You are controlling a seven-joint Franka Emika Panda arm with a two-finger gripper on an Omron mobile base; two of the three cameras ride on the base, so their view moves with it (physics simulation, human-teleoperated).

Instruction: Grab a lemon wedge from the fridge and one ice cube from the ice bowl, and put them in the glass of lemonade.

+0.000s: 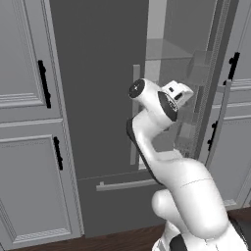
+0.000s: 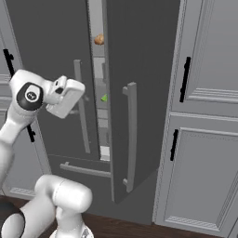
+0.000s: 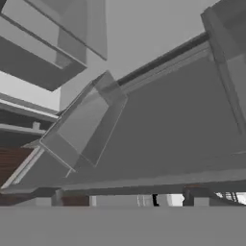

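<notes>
One fridge [image 2: 139, 69] ajar; one lemon wedge [image 2: 104, 98] inside; claw state unclear.

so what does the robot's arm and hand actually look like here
The arm is glossy white, built of rounded tube-like segments with dark bands at the joints and a round dark cap with a small white mark at one joint. The hand is a boxy white block, with small dark details showing in the left base view. No cables show.

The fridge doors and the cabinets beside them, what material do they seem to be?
The fridge looks like smooth matte dark grey metal: flat panels, long grey bar handles. The cabinets look like painted wood: raised moulded panels, black handles. Rendered, so uncertain.
</notes>
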